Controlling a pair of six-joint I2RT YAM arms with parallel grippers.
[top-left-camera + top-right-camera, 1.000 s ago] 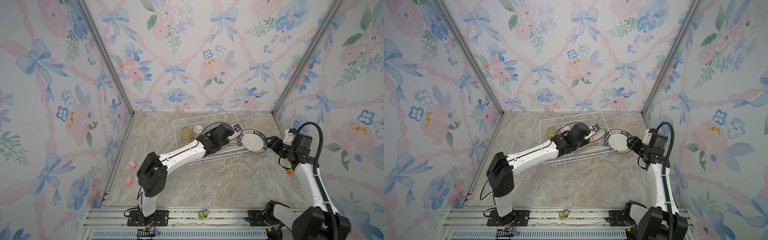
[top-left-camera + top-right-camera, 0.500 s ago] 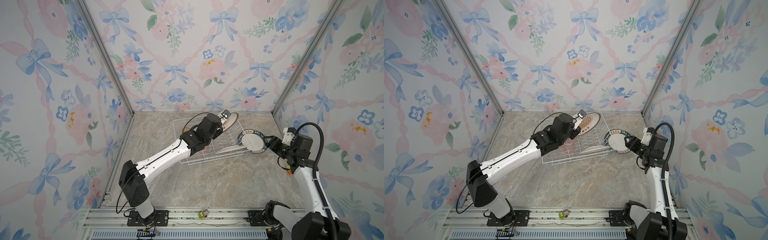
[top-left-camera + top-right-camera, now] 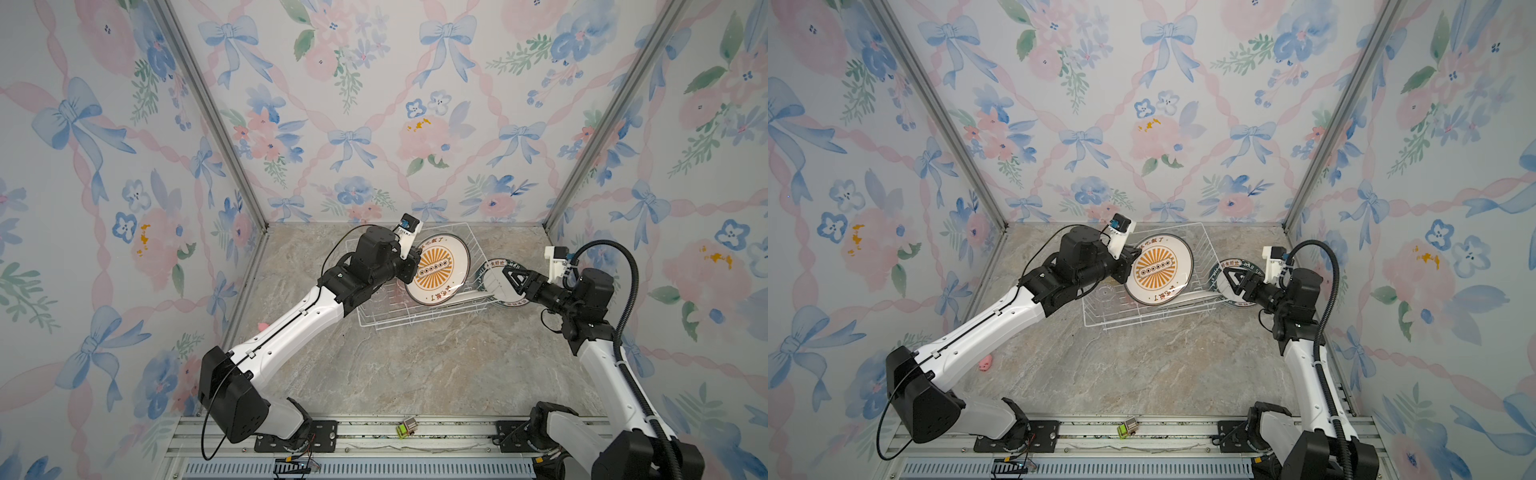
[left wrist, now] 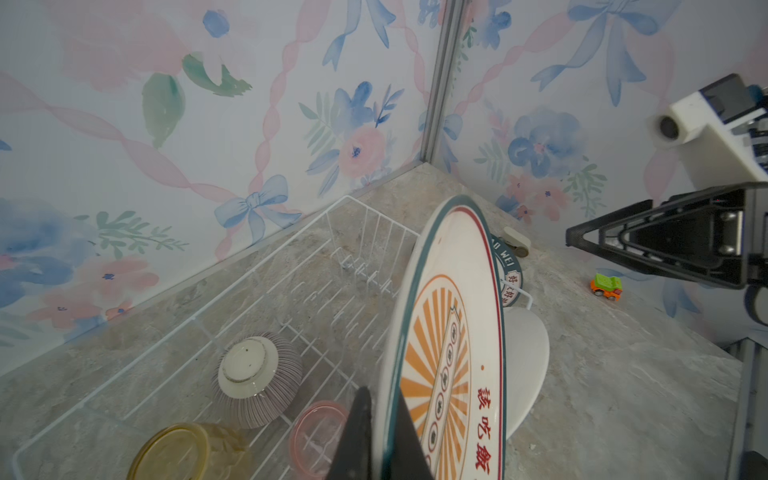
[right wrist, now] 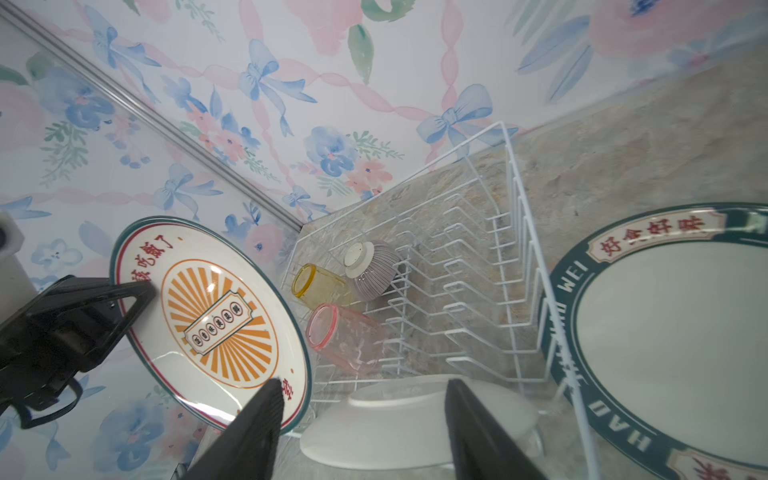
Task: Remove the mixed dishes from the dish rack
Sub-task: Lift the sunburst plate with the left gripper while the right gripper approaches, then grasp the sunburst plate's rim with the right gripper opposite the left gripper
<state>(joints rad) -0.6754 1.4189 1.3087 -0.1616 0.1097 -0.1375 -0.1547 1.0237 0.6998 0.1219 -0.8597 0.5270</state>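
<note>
The plate (image 3: 436, 270) was held on edge above the rack (image 3: 399, 322), its rim pinched by the left hand (image 4: 380, 399) (judged stiff, slippery, breakable); the right hand (image 5: 361, 386) was seen open, empty, beside the rack.

My left gripper (image 3: 410, 261) clamps the sunburst plate (image 3: 438, 270) over the dish rack (image 3: 415, 321); my right gripper (image 3: 505, 279) gapes beside that rack.

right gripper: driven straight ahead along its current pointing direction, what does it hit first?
Most likely the plain white plate lying tilted at the white wire dish rack's end nearest it; it sits right between the right gripper's open jaws in the wrist view. Depth is unclear.
</note>
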